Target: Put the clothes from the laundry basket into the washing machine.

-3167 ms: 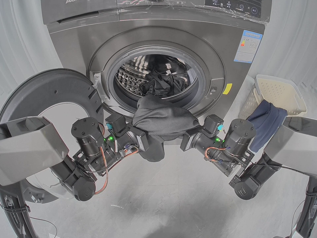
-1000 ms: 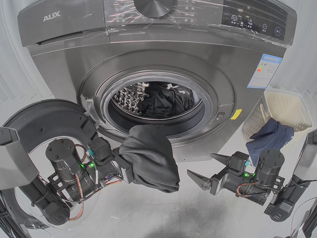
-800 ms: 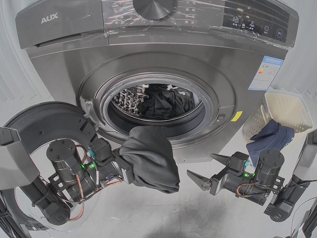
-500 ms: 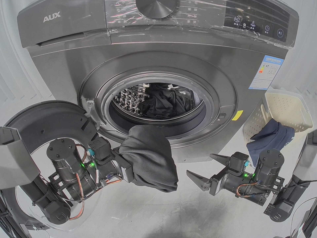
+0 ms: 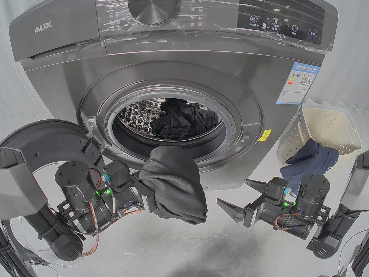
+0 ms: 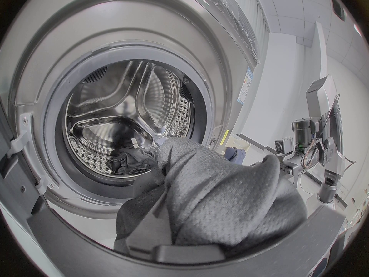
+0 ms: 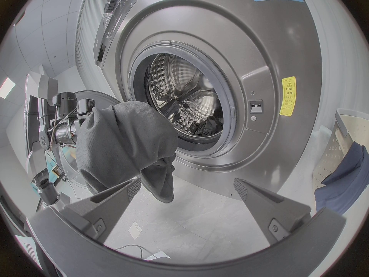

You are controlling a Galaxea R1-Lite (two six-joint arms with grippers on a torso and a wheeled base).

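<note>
A dark grey garment (image 5: 173, 185) hangs bunched over my left gripper (image 5: 150, 200), which is shut on it just below and in front of the washing machine's round opening (image 5: 169, 124). The garment (image 6: 215, 197) covers the fingers. Black clothes (image 5: 180, 120) lie inside the steel drum (image 6: 127, 108). My right gripper (image 5: 233, 191) stands open and empty, low to the right of the garment and apart from it; its two fingers (image 7: 115, 199) spread wide. A navy garment (image 5: 307, 160) drapes over the rim of the cream laundry basket (image 5: 334, 124) at the right.
The machine's door (image 5: 50, 143) is swung open to the left, close behind my left arm. The basket stands against the machine's right front corner. Bare grey floor (image 5: 215, 247) lies below both grippers.
The right gripper has let go of the grey garment and drawn back to the right, open. The left gripper holds it alone. The head camera has moved closer and shifted slightly.
</note>
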